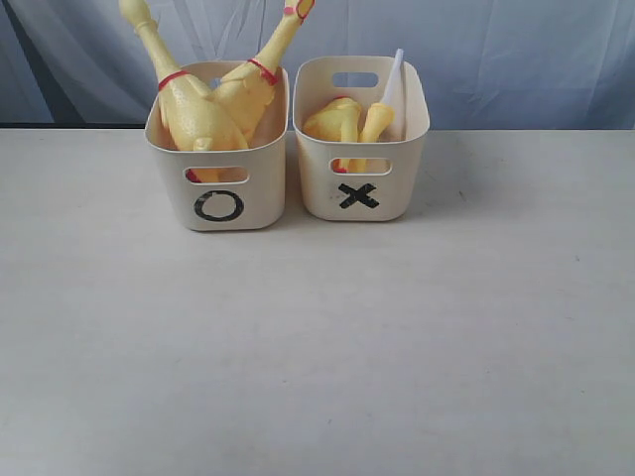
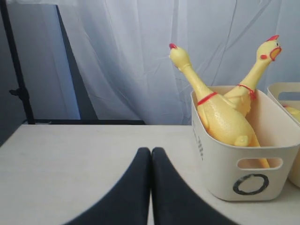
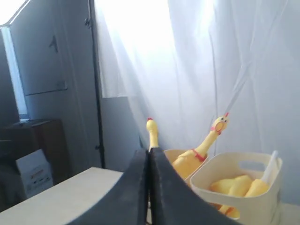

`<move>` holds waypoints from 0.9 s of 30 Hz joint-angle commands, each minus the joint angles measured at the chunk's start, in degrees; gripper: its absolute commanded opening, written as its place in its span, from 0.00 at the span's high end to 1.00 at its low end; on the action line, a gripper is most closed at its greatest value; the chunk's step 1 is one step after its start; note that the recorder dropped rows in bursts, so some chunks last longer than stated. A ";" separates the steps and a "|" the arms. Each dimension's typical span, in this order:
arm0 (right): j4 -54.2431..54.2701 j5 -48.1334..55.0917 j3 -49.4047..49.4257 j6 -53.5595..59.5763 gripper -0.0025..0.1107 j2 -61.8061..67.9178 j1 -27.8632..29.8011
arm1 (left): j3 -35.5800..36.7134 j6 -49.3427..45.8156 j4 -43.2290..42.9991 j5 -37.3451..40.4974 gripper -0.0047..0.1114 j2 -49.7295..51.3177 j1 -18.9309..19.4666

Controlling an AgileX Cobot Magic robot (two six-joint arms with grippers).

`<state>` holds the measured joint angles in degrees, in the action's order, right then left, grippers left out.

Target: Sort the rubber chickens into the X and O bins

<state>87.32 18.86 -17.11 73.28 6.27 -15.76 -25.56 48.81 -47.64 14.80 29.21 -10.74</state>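
Two cream tubs stand side by side at the back of the table. The O bin (image 1: 219, 206) (image 2: 251, 185) on the left holds two long rubber chickens (image 1: 193, 104) (image 2: 220, 115) whose necks stick up and spread apart. In the X bin (image 1: 358, 194) (image 3: 262, 199) lie shorter chickens (image 1: 342, 119) (image 3: 234, 185) and one with a white tube (image 1: 394, 74) (image 3: 271, 164). Neither gripper appears in the exterior view. My left gripper (image 2: 151, 151) is shut and empty, high over the table to the left of the O bin. The right gripper (image 3: 148, 152) is shut and empty too, apart from the bins.
The pale table (image 1: 317, 347) stretches in front of the bins. A white curtain (image 1: 476, 50) hangs behind them. A dark stand (image 2: 18, 89) rises beyond the table's left side, and a cardboard box (image 3: 30, 173) sits off the table.
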 commanded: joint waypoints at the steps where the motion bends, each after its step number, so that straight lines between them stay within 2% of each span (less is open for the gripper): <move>1: 0.11 0.11 0.32 0.16 0.98 -2.96 6.01 | 0.33 0.07 0.22 -0.42 0.96 -5.25 4.08; 6: 0.11 -0.28 0.32 0.16 0.98 -6.27 11.28 | 0.33 0.07 0.22 -0.30 0.96 -14.12 11.31; 9: 0.11 -0.28 0.32 0.16 0.98 -6.27 12.38 | 0.33 0.07 0.22 -0.20 0.96 -18.45 13.45; 18: 0.11 -0.27 0.32 0.16 0.98 -6.27 12.38 | 0.33 0.07 0.22 -0.45 0.96 -28.76 13.47; 27: 0.11 -0.27 0.32 0.16 0.98 -6.27 12.38 | 0.33 0.07 0.11 -0.25 0.96 -29.21 13.36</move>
<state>87.32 18.76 -17.11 73.28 0.40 -3.72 -25.56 48.81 -47.64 14.67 0.51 2.65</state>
